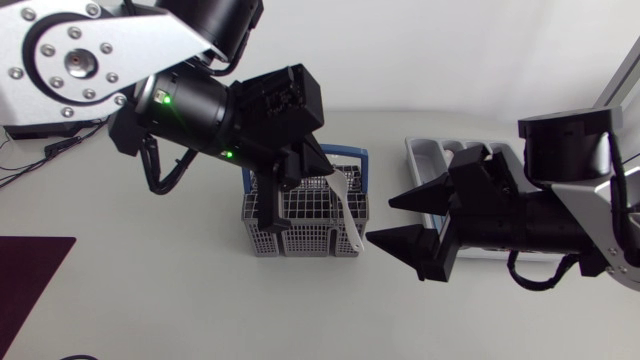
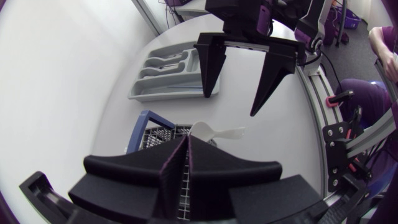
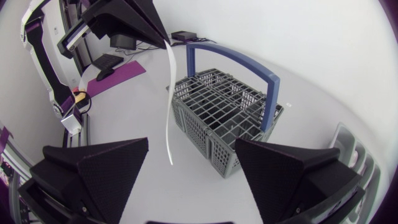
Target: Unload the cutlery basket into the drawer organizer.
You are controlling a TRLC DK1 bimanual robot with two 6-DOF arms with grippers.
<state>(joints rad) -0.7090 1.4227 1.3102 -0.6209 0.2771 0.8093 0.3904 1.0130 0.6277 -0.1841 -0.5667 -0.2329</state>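
The grey cutlery basket (image 1: 300,235) with a blue handle (image 3: 236,62) stands mid-table. My left gripper (image 1: 333,177) is above the basket's right side, shut on the broad end of a white plastic spoon (image 1: 350,215). The spoon hangs down past the basket's right rim and shows as a thin strip (image 3: 169,106) in the right wrist view. My right gripper (image 1: 381,220) is open just right of the basket, its fingers pointing at the spoon (image 2: 214,131) with nothing between them. The grey drawer organizer (image 1: 425,155) lies at the back right, partly hidden under my right arm.
A dark purple mat (image 1: 25,280) lies at the table's front left corner. In the left wrist view, the organizer (image 2: 165,78) holds a few pale utensils.
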